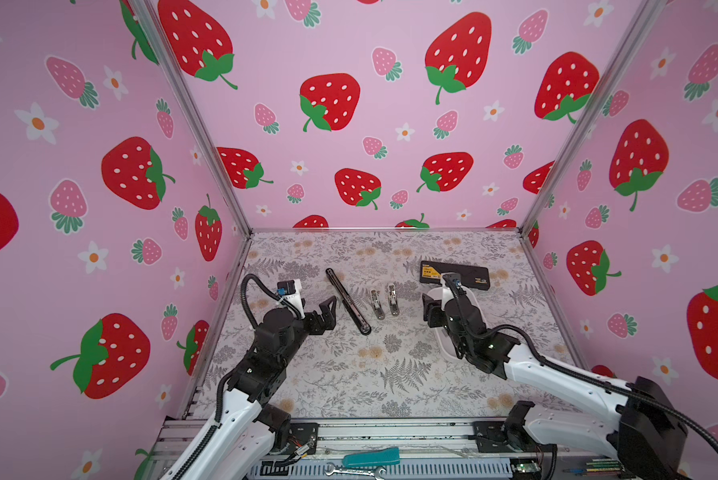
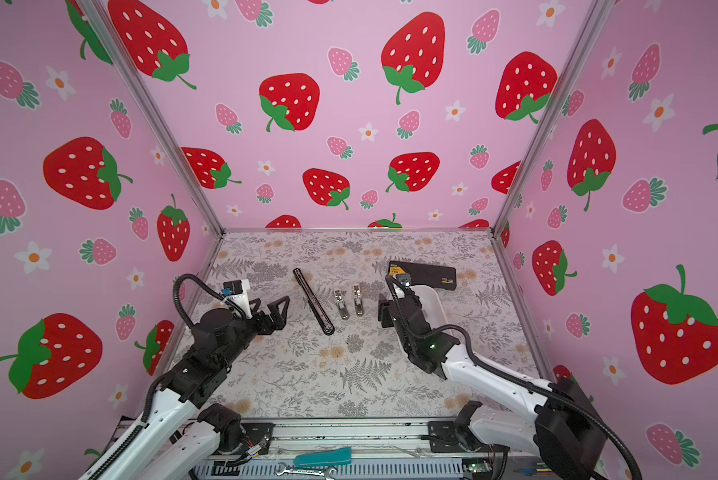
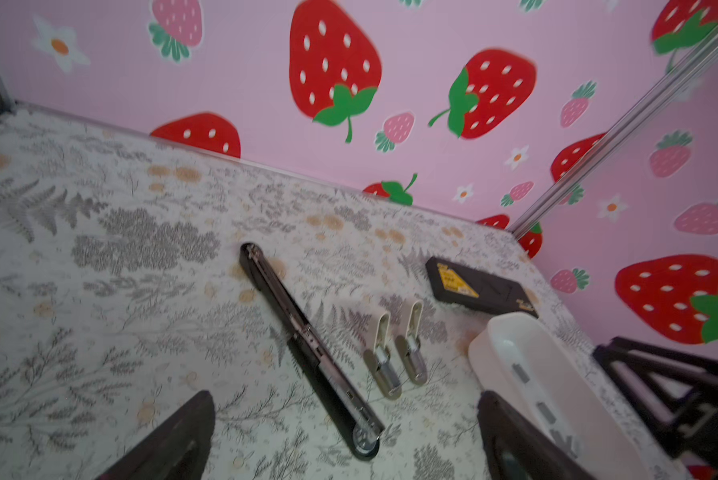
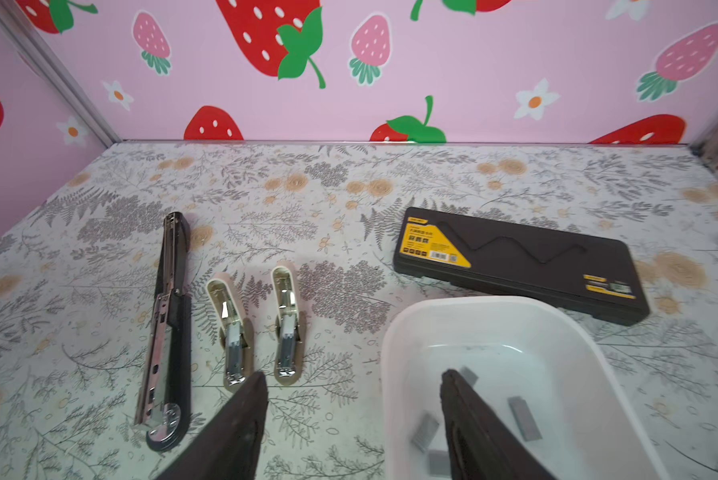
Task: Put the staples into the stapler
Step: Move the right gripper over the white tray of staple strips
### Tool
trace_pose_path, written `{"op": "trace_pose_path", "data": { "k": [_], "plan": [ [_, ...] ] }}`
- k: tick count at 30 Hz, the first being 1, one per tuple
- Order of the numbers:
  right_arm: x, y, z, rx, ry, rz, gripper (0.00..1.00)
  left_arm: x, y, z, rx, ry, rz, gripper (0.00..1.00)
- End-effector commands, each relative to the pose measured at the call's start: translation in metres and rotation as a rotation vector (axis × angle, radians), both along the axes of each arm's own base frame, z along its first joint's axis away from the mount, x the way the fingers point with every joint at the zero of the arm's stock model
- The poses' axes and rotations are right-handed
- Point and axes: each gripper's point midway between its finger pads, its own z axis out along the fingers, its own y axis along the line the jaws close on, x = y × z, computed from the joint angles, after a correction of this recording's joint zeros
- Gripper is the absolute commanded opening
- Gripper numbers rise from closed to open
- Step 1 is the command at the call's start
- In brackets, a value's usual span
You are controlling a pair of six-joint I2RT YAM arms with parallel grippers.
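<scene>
On the floral-papered desk, the loading job looks to us barely begun. A black case with a yellow label lies closed toward the back wall and seems to play no part. Just in front of it is the white tub that serves as the supply.

To the left, in both top views, a long black stapler lies flat at a slant, its top swung back and its metal channel bared.

The left hand hovers near that stapler's left side, spread wide and empty. The right hand is also released and carries nothing. It straddles the tub's left wall, with one finger over the desk and the other inside the tub.

Between the long stapler and the tub, two small cream staplers lie side by side, both folded open.

The staples are all in the tub, several short grey strips scattered loose on its floor, one of them just beside the right hand's inner finger.

We judge the opening done. Picking up a strip, seating it in a channel and closing the stapler all remain. We cannot tell whether any channel already holds staples.
</scene>
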Motion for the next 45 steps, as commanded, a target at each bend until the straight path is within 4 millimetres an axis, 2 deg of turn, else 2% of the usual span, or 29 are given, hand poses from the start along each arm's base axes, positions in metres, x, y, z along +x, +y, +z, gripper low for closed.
{"op": "trace_pose_path", "data": {
  "k": [1, 3, 6, 8, 10, 16, 22, 23, 28, 35, 39, 45],
  "plan": [
    [-0.002, -0.054, -0.011, -0.088, -0.01, -0.161, 0.68, 0.004, 0.004, -0.016, 0.049, -0.032, 0.006, 0.99],
    [-0.001, -0.067, -0.005, -0.05, -0.034, -0.21, 0.67, 0.006, 0.018, -0.031, 0.113, -0.03, 0.071, 0.99],
    [0.006, -0.067, 0.006, -0.036, -0.047, -0.209, 0.66, 0.005, 0.039, -0.049, 0.177, -0.026, 0.167, 0.99],
    [0.01, -0.065, 0.009, -0.049, -0.044, -0.212, 0.65, 0.004, 0.033, -0.055, 0.158, -0.063, 0.13, 0.99],
    [0.013, -0.064, 0.007, -0.054, -0.034, -0.217, 0.65, 0.002, 0.039, -0.063, 0.148, -0.077, 0.168, 0.97],
    [0.012, -0.065, -0.006, -0.033, 0.005, -0.229, 0.62, -0.004, 0.03, -0.057, 0.115, -0.144, 0.104, 0.96],
    [-0.003, -0.067, -0.018, 0.039, 0.056, -0.204, 0.61, -0.013, 0.021, -0.051, 0.083, -0.207, 0.046, 0.94],
    [-0.007, -0.071, -0.01, 0.07, 0.043, -0.205, 0.62, -0.015, 0.02, -0.05, 0.077, -0.217, 0.037, 0.94],
    [-0.02, -0.082, -0.009, 0.091, 0.063, -0.22, 0.64, -0.021, 0.017, -0.047, 0.059, -0.252, 0.008, 0.94],
    [-0.033, -0.095, -0.019, 0.084, 0.101, -0.231, 0.6, -0.023, 0.004, -0.046, 0.064, -0.252, -0.057, 0.94],
    [-0.036, -0.098, -0.024, 0.071, 0.121, -0.242, 0.6, -0.022, -0.002, -0.047, 0.083, -0.25, -0.083, 0.95],
    [-0.023, -0.084, -0.04, 0.025, 0.166, -0.207, 0.6, -0.023, -0.007, -0.046, 0.109, -0.265, -0.095, 0.95]
  ]
}}
